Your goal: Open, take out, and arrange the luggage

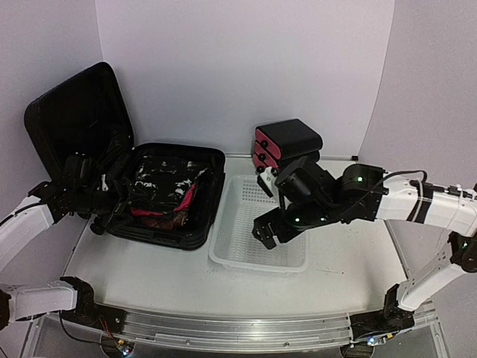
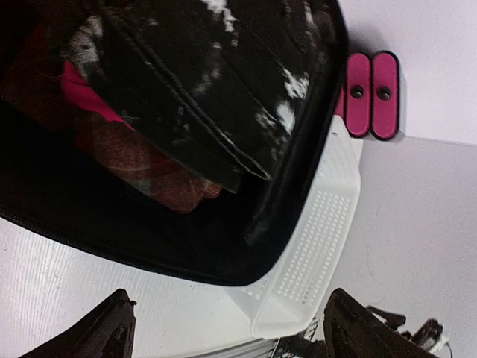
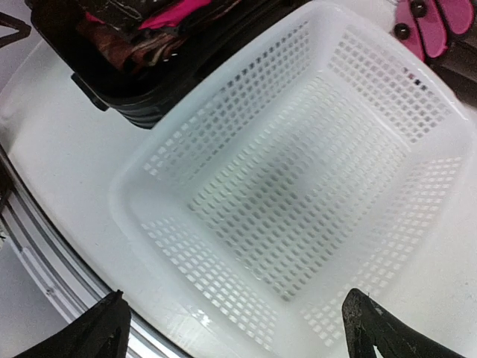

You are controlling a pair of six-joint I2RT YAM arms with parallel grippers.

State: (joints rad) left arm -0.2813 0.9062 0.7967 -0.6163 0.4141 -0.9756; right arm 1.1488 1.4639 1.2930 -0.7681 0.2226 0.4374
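Left claw (image 2: 227,302) wide, empty, by luggage (image 2: 302,179), right claw (image 3: 235,302) wide, empty, over basket (image 3: 138,186)

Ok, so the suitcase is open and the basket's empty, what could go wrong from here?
1. The raised suitcase lid stands close to the left gripper; a bump might tip it down.
2. The clothes lie in a folded stack, so one grab may drag several out.
3. The basket could slide if the right gripper catches its rim.
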